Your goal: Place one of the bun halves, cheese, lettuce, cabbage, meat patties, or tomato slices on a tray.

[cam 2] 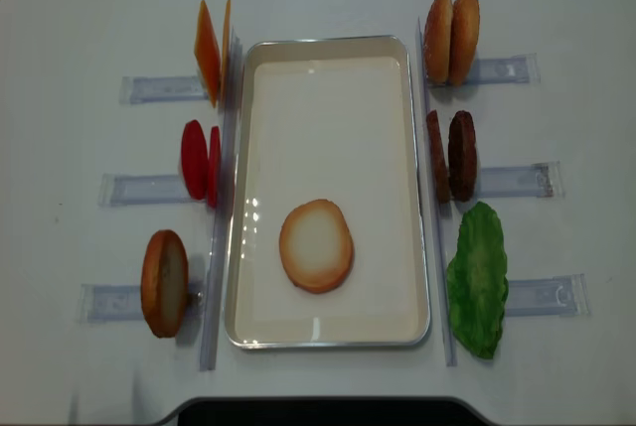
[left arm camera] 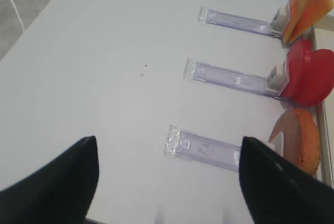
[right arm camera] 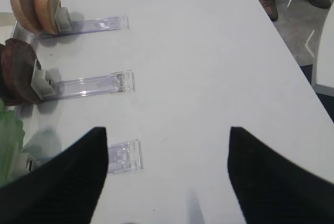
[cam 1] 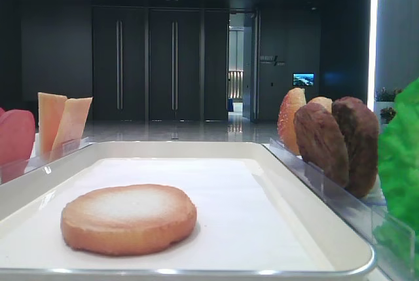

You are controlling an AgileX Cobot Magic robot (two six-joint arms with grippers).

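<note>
One bun half (cam 2: pixel 316 245) lies flat, pale face up, on the tray (cam 2: pixel 328 51), also seen low as the bun half (cam 1: pixel 129 219). Left of the tray stand cheese (cam 2: pixel 212 49), tomato slices (cam 2: pixel 199 160) and another bun half (cam 2: pixel 164 282). Right of it stand two bun halves (cam 2: pixel 452 37), meat patties (cam 2: pixel 452 155) and lettuce (cam 2: pixel 477 277). My left gripper (left arm camera: pixel 167 182) hangs open over bare table beside the bun's rack. My right gripper (right arm camera: pixel 167 174) is open too, over bare table near the lettuce (right arm camera: pixel 8 135). Neither holds anything.
Clear plastic racks (cam 2: pixel 517 180) stick out sideways from each food item on both sides of the tray. The table's right edge (right arm camera: pixel 292 51) is close, with a person's shoes (right arm camera: pixel 269 4) on the floor beyond it.
</note>
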